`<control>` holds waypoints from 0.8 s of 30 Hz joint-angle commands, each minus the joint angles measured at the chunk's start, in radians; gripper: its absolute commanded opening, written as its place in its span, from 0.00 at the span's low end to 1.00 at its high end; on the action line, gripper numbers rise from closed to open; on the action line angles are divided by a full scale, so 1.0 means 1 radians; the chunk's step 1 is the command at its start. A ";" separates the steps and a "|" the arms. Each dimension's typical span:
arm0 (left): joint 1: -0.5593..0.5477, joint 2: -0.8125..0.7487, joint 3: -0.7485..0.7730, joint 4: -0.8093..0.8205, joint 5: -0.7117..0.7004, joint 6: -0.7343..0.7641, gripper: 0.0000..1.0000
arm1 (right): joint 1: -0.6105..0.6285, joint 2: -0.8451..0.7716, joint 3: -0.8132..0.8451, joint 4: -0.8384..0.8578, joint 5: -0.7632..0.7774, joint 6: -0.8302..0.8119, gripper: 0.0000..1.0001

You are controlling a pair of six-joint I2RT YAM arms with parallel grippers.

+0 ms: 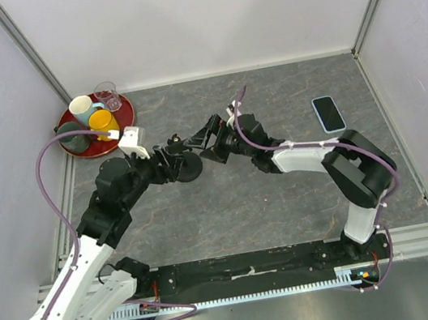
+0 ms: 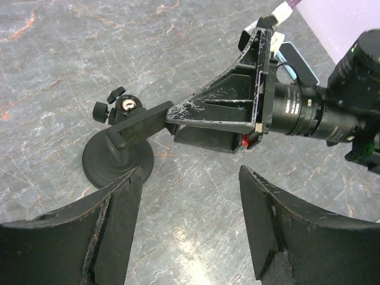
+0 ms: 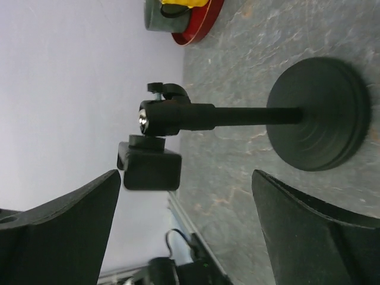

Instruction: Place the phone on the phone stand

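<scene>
The phone (image 1: 328, 114) lies flat at the right back of the table, screen up, far from both grippers; its light blue edge (image 2: 301, 64) peeks out behind the right arm in the left wrist view. The black phone stand (image 1: 190, 166) stands mid-table on its disc base (image 2: 116, 161) (image 3: 317, 113), its cradle (image 3: 151, 170) at the top of a thin stem. My left gripper (image 1: 169, 159) (image 2: 190, 196) is open and empty just left of the stand. My right gripper (image 1: 200, 143) (image 3: 184, 225) is open beside the cradle, jaws either side of it, not touching.
A red tray (image 1: 127, 115) at the back left holds a white mug (image 1: 82, 110), a yellow cup (image 1: 102, 121), a glass (image 1: 107, 96) and a dark cup (image 1: 72, 137). White walls enclose the table on three sides.
</scene>
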 commanded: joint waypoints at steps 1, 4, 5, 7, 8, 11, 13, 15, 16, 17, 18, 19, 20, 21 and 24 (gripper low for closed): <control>0.004 -0.035 -0.002 0.057 0.040 0.018 0.73 | -0.035 -0.153 0.053 -0.345 0.020 -0.301 0.98; 0.004 -0.035 -0.001 0.058 0.074 0.011 0.73 | -0.089 -0.262 0.021 -0.541 0.107 -0.507 0.98; 0.006 -0.035 -0.002 0.061 0.091 0.009 0.73 | -0.104 -0.287 0.019 -0.592 0.153 -0.564 0.98; 0.004 -0.032 -0.001 0.063 0.105 0.003 0.73 | -0.129 -0.331 0.062 -0.822 0.302 -0.753 0.98; 0.004 -0.031 0.001 0.064 0.121 0.002 0.73 | -0.136 -0.330 0.091 -0.897 0.433 -0.819 0.98; 0.004 -0.020 0.002 0.080 0.164 -0.003 0.73 | -0.219 -0.187 0.264 -1.175 0.588 -1.031 0.98; 0.004 -0.006 -0.004 0.086 0.178 -0.009 0.73 | -0.320 -0.100 0.416 -1.333 0.615 -1.129 0.98; 0.004 0.008 -0.002 0.086 0.203 -0.012 0.73 | -0.412 0.018 0.535 -1.410 0.674 -1.172 0.98; 0.004 0.014 -0.002 0.086 0.207 -0.015 0.73 | -0.444 0.055 0.571 -1.424 0.677 -1.201 0.98; 0.004 0.025 -0.004 0.087 0.217 -0.018 0.72 | -0.472 0.113 0.603 -1.432 0.680 -1.209 0.98; 0.004 0.028 -0.005 0.090 0.221 -0.020 0.72 | -0.521 0.138 0.657 -1.432 0.683 -1.217 0.98; 0.004 0.032 -0.007 0.094 0.223 -0.023 0.72 | -0.541 0.161 0.680 -1.432 0.668 -1.224 0.98; 0.004 0.041 -0.007 0.097 0.229 -0.024 0.72 | -0.561 0.199 0.702 -1.435 0.660 -1.249 0.98; 0.003 0.048 -0.007 0.095 0.233 -0.025 0.72 | -0.595 0.216 0.735 -1.431 0.659 -1.261 0.98; -0.005 0.083 0.005 0.095 0.259 -0.028 0.71 | -0.652 0.282 0.787 -1.424 0.648 -1.321 0.98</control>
